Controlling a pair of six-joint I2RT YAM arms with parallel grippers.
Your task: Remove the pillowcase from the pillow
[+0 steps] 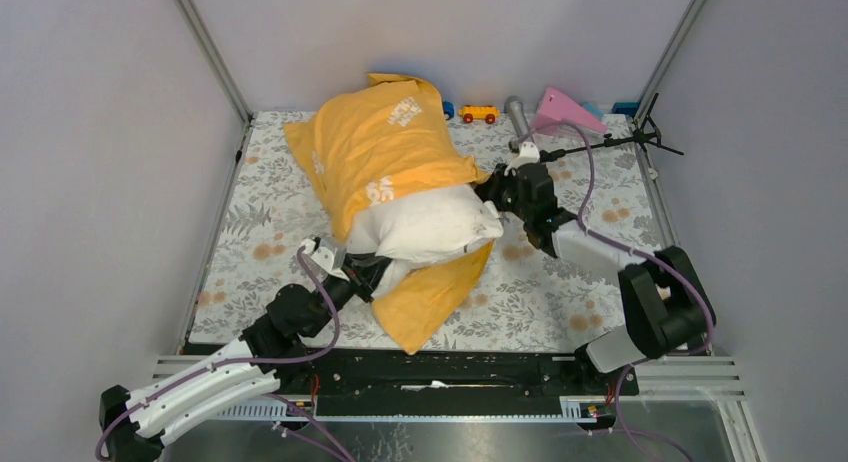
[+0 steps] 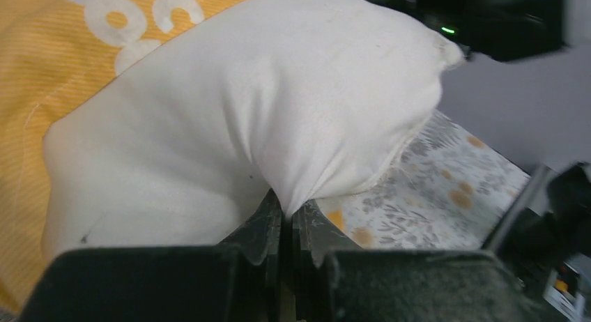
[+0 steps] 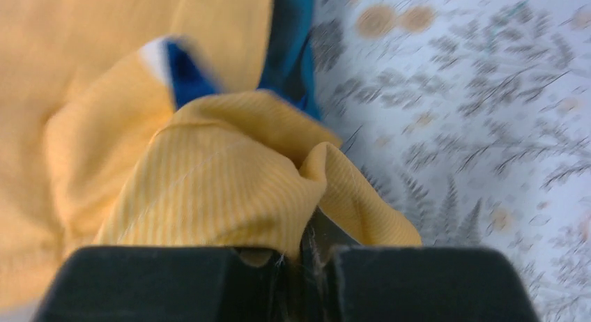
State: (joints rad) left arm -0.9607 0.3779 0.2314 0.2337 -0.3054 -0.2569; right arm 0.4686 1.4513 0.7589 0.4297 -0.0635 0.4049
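Note:
The off-white pillow (image 1: 425, 227) lies across the middle of the table, its near end bare and its far end still inside the yellow-orange pillowcase (image 1: 375, 142). A flap of the pillowcase (image 1: 430, 297) lies under the bare end. My left gripper (image 1: 362, 270) is shut on a pinch of the pillow's white fabric (image 2: 279, 127), its jaws closed tight (image 2: 287, 214). My right gripper (image 1: 495, 189) is shut on a bunched fold of the pillowcase (image 3: 230, 189) at its open edge; blue print shows behind (image 3: 182, 74).
The floral table cloth (image 1: 560, 292) covers the table. At the back edge stand a small toy car (image 1: 479, 113), a grey cylinder (image 1: 517, 115), a pink piece (image 1: 562, 107) and a black stand (image 1: 640, 137). Walls close the left, right and back.

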